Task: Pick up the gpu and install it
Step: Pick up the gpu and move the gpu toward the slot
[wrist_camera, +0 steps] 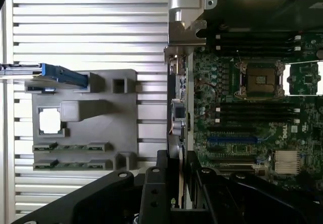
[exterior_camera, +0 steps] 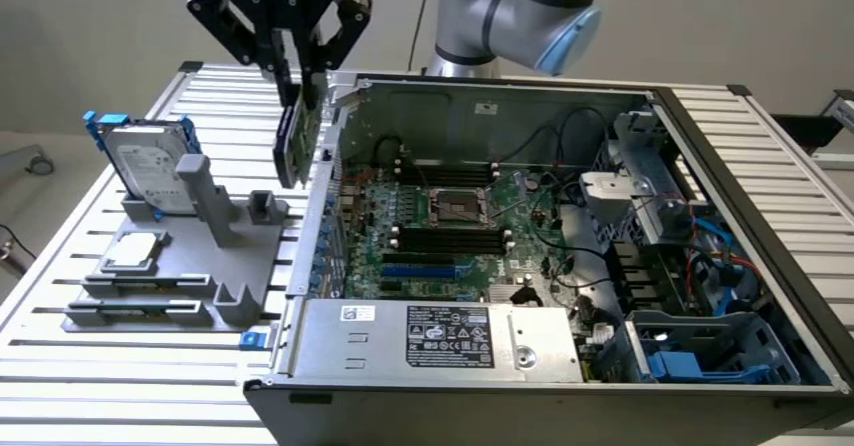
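Card held upright in the claw at the edge of the open computer case [exterior_camera: 441, 411].

Nearest the camera in the exterior view, a silver power supply [exterior_camera: 441, 338] lies along the case's front wall, with the motherboard [exterior_camera: 441, 221] flat on the case floor behind it. Outside the case, on the exterior view's left, a grey parts holder [exterior_camera: 187, 276] sits on the slatted table [exterior_camera: 134, 366], and a hard drive [exterior_camera: 144, 166] stands on edge in it. Farther back, the gpu [exterior_camera: 295, 146] [wrist_camera: 180, 128] hangs edge-down in the air, right at the case's wall on that same side, between holder and motherboard. The gripper [exterior_camera: 302, 91] [wrist_camera: 180, 176] pinches the card's top edge between its fingers. Behind the case's rear wall rises the arm [exterior_camera: 521, 11].
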Tool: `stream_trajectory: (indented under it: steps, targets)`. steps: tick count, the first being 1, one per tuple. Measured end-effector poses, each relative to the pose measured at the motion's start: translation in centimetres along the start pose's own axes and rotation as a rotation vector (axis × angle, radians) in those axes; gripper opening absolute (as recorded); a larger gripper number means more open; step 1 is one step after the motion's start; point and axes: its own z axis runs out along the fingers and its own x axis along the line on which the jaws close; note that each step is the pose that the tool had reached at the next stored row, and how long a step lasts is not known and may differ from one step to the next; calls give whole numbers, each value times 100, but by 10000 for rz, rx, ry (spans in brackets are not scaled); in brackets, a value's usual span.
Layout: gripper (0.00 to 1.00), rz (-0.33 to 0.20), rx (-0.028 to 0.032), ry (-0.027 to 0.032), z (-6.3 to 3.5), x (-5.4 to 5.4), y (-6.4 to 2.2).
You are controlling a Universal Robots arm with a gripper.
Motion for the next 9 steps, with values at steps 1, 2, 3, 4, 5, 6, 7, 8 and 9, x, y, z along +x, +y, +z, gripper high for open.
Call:
stream_trajectory:
  steps: [1,2,3,4,5,6,7,8,9]
  targets:
    - [26,-1,-4,4,-4,-44,1]
    - [26,-1,-9,7,-7,-89,1]
    - [26,0,-19,10,-9,-138,2]
    - [26,0,-39,10,-9,-183,2]
    - [26,-2,-59,10,-10,-228,2]
    - [26,-2,-66,10,-11,-273,2]
    - [26,-1,-67,11,-9,-318,3]
    - [26,-1,-67,11,-5,-363,3]
    - [26,-2,-67,10,3,-408,2]
